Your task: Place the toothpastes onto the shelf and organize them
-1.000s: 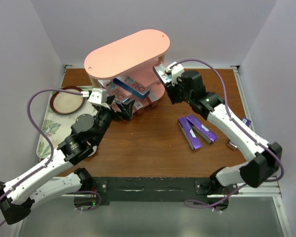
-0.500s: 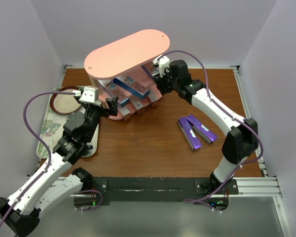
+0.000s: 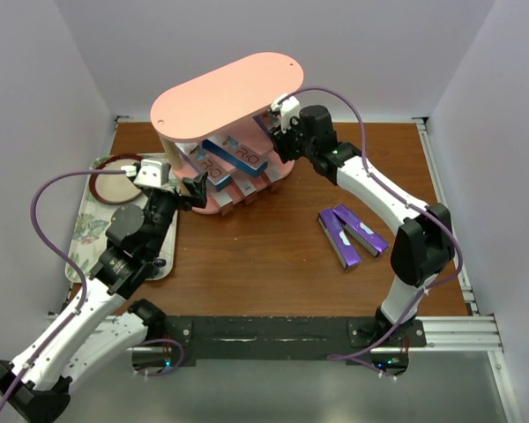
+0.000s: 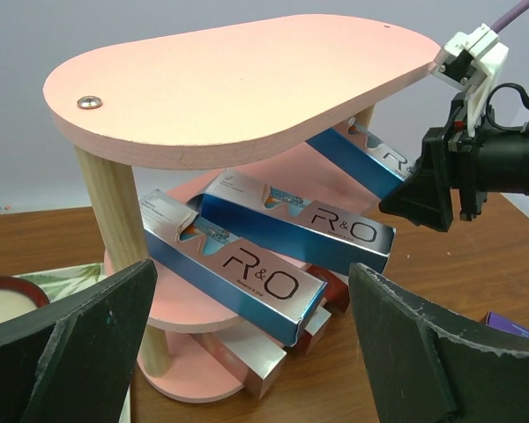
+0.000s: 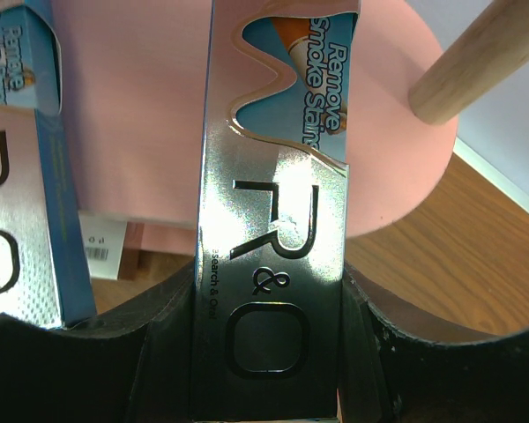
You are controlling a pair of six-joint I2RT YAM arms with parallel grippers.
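Here, your right gripper (image 3: 279,123) was clamped on a blue-and-silver cardboard toothpaste box (image 5: 273,220), holding it tilted over the middle board at the right end of the pink three-tier shelf (image 3: 225,92). Two more blue boxes (image 4: 247,264) lay side by side on that middle board, overhanging its near edge. Red and white boxes (image 3: 244,187) sat on the bottom board. Your left gripper (image 3: 194,188) hung just left of the shelf's near side, jaws spread wide and holding nothing. Purple boxes (image 3: 348,233) lay on the brown wooden table (image 3: 264,264), near right, well apart from the shelf.
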